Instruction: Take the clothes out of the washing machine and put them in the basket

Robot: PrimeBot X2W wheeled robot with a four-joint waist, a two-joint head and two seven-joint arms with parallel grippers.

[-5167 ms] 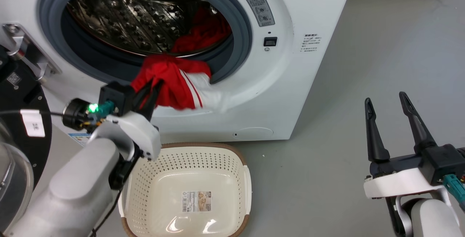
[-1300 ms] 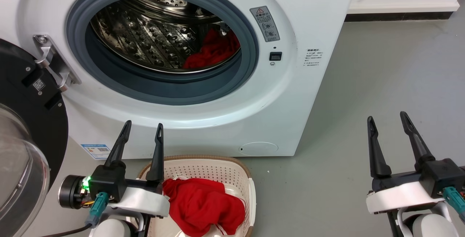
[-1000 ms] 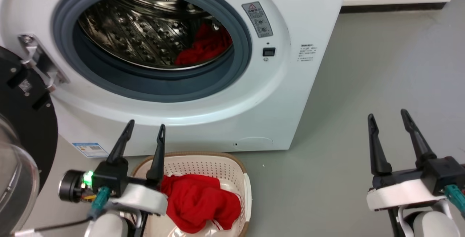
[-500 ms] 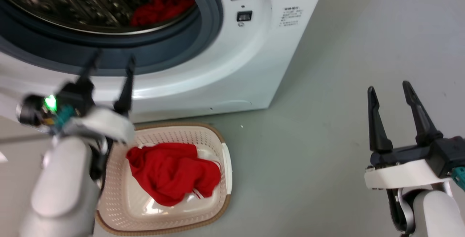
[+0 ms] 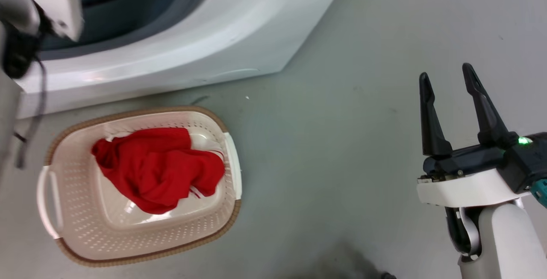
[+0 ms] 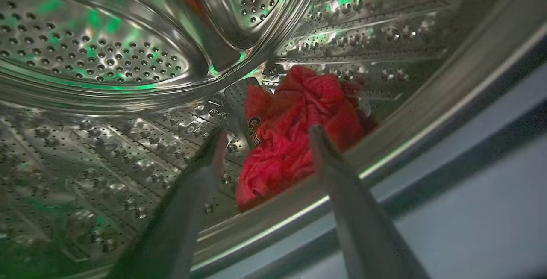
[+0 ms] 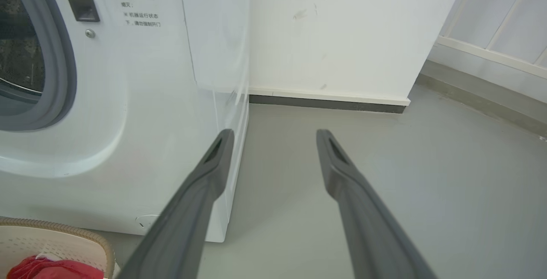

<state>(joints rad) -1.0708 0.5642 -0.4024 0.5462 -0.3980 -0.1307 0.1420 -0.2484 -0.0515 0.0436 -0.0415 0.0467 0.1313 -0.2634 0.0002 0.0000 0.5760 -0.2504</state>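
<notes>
Status: task part done. One red garment point(image 5: 156, 168), with white stripes at its hem, lies crumpled inside the basket point(image 5: 179, 232), covering the middle of the bottom and reaching toward the rim nearest the washing machine point(image 5: 192, 39). No part of it hangs over the rim. The basket stands on the floor point(image 5: 342, 142) just in front of the machine's lower front panel. A second red garment point(image 6: 307, 99), bearing printed lettering, lies in the steel drum point(image 6: 85, 57), bunched low against the drum's front lip. This item is outstanding. The left gripper point(image 6: 267, 133) is inside the machine's opening and points at that garment, its jaws spread wide and holding nothing. The two fingers frame the fabric in the left wrist view, but whether the tips touch it cannot be told. The right gripper point(image 5: 445, 71) hangs over bare floor, well apart from the basket and machine, jaws released and empty. Judgement: about half the load is moved. What is left is to close on the garment in the drum, draw it clear over the lip and gasket, and drop it in the basket. Risk noted: fabric may snag on the lip during withdrawal.
</notes>
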